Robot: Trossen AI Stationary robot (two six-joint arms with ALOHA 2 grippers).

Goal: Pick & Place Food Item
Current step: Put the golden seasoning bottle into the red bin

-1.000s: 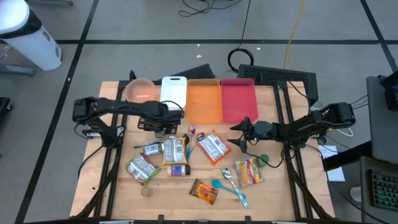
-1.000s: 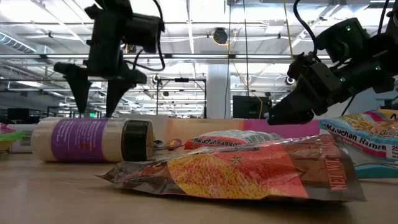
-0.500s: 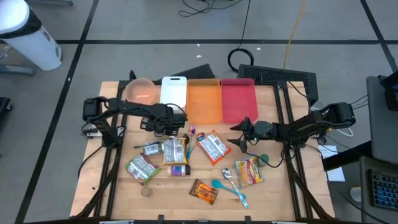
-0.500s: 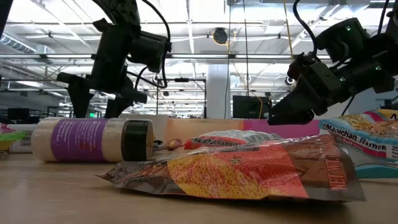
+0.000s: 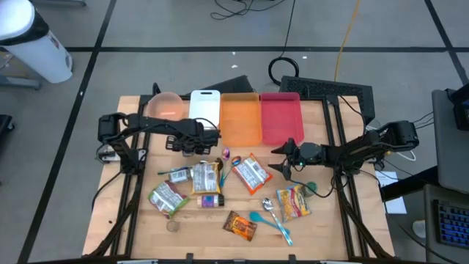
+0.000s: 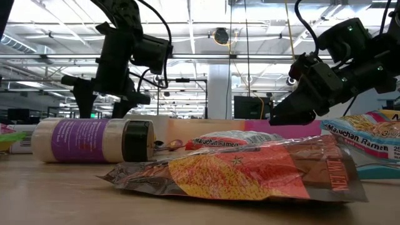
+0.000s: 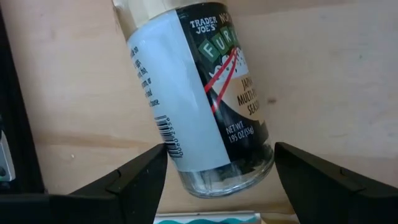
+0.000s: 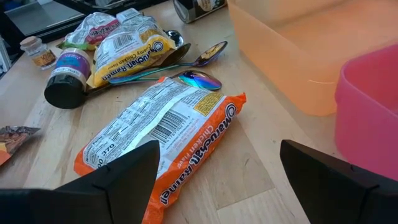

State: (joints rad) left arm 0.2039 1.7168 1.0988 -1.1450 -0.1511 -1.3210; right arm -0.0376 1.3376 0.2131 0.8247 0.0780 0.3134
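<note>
A Trader Joe's furikake jar (image 7: 205, 93) with a white and black label lies on its side on the wooden table. My left gripper (image 5: 192, 144) is open right above it, pointing down, one finger on either side of the jar's bottom end (image 7: 227, 174) with a gap on both sides. It also shows in the low view (image 6: 103, 103). My right gripper (image 5: 282, 164) is open and empty, hovering low beside an orange chicken ramen packet (image 8: 161, 137), which lies flat on the table (image 5: 251, 174).
At the far edge stand a pink bowl (image 5: 165, 108), a white board (image 5: 204, 106), an orange tray (image 5: 240, 119) and a red tray (image 5: 281, 117). Several packets, a purple-labelled jar (image 6: 87, 141), spoons (image 5: 272, 214) and a snack bag (image 6: 244, 175) lie around the middle.
My left gripper has gone down toward the furikake jar and a little toward the table's right edge, tipping slightly; its fingertips now sit lower, behind the purple-labelled jar in the low view. My right gripper has kept still.
</note>
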